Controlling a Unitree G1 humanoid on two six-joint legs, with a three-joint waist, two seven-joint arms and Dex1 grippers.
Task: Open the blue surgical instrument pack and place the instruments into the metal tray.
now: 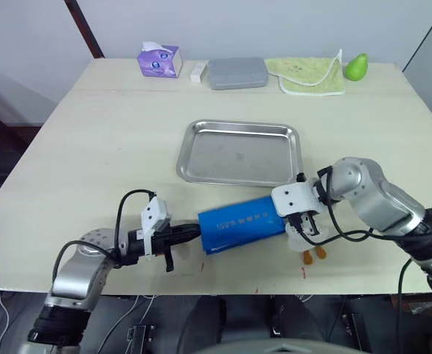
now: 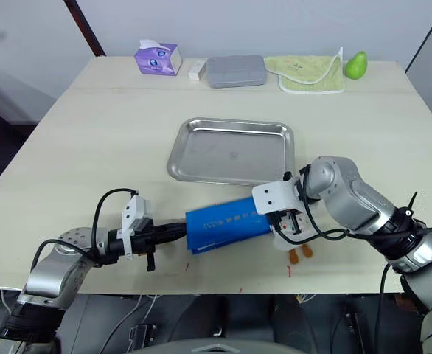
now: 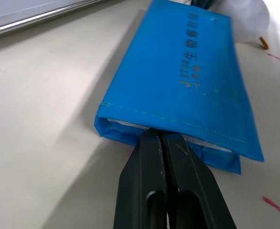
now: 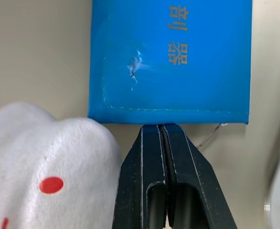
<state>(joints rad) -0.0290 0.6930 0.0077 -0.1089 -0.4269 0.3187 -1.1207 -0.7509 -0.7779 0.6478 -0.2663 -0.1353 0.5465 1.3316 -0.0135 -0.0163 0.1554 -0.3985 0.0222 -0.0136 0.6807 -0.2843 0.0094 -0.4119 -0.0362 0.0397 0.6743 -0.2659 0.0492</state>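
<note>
left wrist view shows the left hand with its two black fingers pressed together on the open end of the blue surgical instrument pack. a thin white sheet peeks out of that end. the dark print on the blue reads something like "j2708", then small signs that are too hard to read.

right wrist view shows the right hand at the other end of the pack. its fingers are together, right at the stitched edge. i cannot tell if they pinch the cloth or just touch it. gold signs are printed on the blue, cut off at the picture's edge. a small scuff shows near them. a white soft thing with red dots sits just beside this hand, and i cannot tell what it is.

from the head, the pack lies on the tabletop just in front of the metal tray, between the two hands. behind the tray, along the far edge, are a purple tissue box, a small white block, a grey case, a pale green cloth and a green pear. the print on the box is too small to read.
</note>
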